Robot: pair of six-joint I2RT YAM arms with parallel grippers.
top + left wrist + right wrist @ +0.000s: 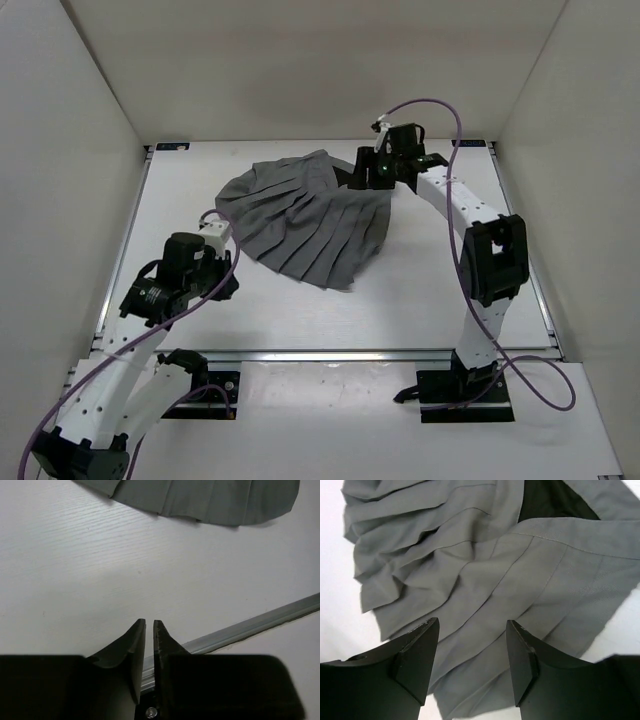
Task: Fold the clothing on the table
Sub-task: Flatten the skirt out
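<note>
Lying fanned out on the bench [430, 290], the grey pleated skirt [310, 225] looks light, limp and apt to slide, with pleats that may splay when lifted. The right hand [472, 625] hovers wide over the skirt's far right part, gripping nothing. The left hand [150, 624], narrowed to a slit and empty, sits near the skirt's left edge, apart from it. Pinching an edge through several stacked pleats seems the surest hold.

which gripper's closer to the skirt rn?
Right. The right gripper is directly over the skirt near its waistband end, jaws open with nothing between them. The left gripper sits over bare table off the skirt's near-left hem, nearly closed and empty.
</note>
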